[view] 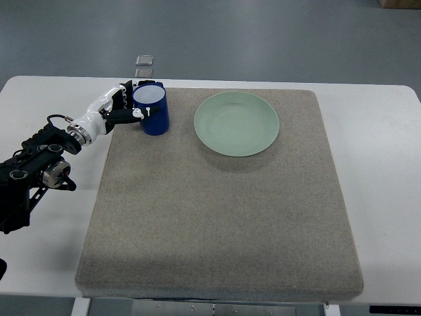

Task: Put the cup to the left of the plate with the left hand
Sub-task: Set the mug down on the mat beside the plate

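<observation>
The blue cup (152, 108) stands upright in the upper left of the frame, on the grey felt mat (217, 217), near the mat's upper left corner. Its opening faces up and shows a pale interior; no contents are visible inside it. The left hand (123, 105) enters from the left edge of the frame and wraps its fingers (139, 113) around the cup's left side, gripping it. The arm's black forearm section lies over the white table (46, 105) at the left edge.

The pale green plate (237, 123) sits on the mat to the right of the cup, near it but with a strip of mat between them. The plate holds nothing.

Two small clear square objects (144, 66) lie on the grey floor beyond the table's upper edge, above the cup.
</observation>
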Tool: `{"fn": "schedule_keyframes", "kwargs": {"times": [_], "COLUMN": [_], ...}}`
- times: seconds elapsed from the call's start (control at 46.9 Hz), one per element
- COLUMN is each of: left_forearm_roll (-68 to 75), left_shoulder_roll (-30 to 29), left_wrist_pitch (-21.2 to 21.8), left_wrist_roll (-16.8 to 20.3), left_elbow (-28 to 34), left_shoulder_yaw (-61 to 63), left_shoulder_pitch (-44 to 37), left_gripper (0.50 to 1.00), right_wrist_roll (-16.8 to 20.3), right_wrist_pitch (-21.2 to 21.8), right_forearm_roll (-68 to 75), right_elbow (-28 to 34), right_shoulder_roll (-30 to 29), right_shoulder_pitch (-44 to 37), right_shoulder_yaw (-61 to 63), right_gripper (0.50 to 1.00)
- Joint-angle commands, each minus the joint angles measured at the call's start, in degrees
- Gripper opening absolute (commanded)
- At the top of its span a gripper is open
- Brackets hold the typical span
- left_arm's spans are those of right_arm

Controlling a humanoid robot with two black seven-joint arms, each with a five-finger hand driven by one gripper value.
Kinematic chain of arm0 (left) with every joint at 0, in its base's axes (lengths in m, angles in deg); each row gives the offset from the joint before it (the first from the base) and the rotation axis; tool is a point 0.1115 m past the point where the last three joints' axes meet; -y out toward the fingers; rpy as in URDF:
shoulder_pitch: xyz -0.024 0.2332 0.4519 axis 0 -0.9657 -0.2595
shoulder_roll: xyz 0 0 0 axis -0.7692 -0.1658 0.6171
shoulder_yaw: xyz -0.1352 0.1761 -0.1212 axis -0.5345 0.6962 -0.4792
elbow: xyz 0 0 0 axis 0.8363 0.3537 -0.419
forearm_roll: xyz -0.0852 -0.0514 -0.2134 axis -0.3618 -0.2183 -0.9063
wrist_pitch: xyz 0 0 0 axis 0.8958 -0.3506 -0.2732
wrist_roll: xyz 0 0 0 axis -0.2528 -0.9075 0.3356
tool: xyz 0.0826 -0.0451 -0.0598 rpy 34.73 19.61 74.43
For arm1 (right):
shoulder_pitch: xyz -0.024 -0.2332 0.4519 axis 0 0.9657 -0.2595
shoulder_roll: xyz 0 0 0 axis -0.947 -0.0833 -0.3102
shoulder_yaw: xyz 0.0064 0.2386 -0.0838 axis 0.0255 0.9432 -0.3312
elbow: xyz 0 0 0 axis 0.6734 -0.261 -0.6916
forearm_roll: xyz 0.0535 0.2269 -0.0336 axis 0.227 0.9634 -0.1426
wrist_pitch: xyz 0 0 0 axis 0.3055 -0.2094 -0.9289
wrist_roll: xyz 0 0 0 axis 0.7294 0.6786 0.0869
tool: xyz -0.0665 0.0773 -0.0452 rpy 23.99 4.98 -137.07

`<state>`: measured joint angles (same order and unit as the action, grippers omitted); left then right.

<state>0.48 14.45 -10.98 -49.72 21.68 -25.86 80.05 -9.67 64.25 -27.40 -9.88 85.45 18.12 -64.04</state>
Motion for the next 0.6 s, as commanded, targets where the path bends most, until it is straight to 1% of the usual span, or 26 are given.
{"fn": "schedule_keyframes", "kwargs": {"times": [0.0, 0.085, 0.213, 0.235, 0.299, 0.384, 0.448, 0.576], "left_forearm_roll": [-0.3, -0.4, -0.5, -0.5, -0.5, -0.5, -0.5, -0.5], "left_shoulder_roll": [0.1, 0.1, 0.2, 0.2, 0.2, 0.2, 0.2, 0.2], "left_wrist_pitch": [0.2, 0.2, 0.7, 0.9, 1.4, 1.5, 1.5, 1.5], "left_wrist_roll": [0.0, 0.0, 0.0, 0.0, 0.0, 0.0, 0.0, 0.0], "left_elbow": [0.0, 0.0, -0.1, -0.1, -0.1, -0.2, -0.4, -1.1], "left_shoulder_yaw": [-0.1, -0.2, -0.2, -0.2, -0.2, -0.2, -0.2, -0.3], "left_shoulder_pitch": [0.0, 0.0, 0.0, 0.0, 0.0, 0.0, 0.0, 0.0], "left_gripper": [0.737, 0.791, 0.889, 0.898, 0.962, 0.966, 0.990, 0.992], "right_wrist_roll": [0.0, 0.0, 0.0, 0.0, 0.0, 0.0, 0.0, 0.0], "right_wrist_pitch": [0.0, 0.0, 0.0, 0.0, 0.0, 0.0, 0.0, 0.0], "right_forearm_roll": [0.0, 0.0, 0.0, 0.0, 0.0, 0.0, 0.0, 0.0], "right_elbow": [-0.1, 0.0, -0.1, 0.0, 0.0, 0.0, 0.0, -0.1], "right_shoulder_roll": [0.0, 0.0, 0.0, 0.0, 0.0, 0.0, 0.0, 0.0], "right_shoulder_pitch": [0.0, 0.0, 0.0, 0.0, 0.1, 0.0, 0.0, 0.0], "right_shoulder_yaw": [0.0, 0.0, 0.0, 0.0, 0.0, 0.0, 0.0, 0.0], "right_gripper": [0.932, 0.932, 0.932, 0.932, 0.932, 0.932, 0.932, 0.932]}}
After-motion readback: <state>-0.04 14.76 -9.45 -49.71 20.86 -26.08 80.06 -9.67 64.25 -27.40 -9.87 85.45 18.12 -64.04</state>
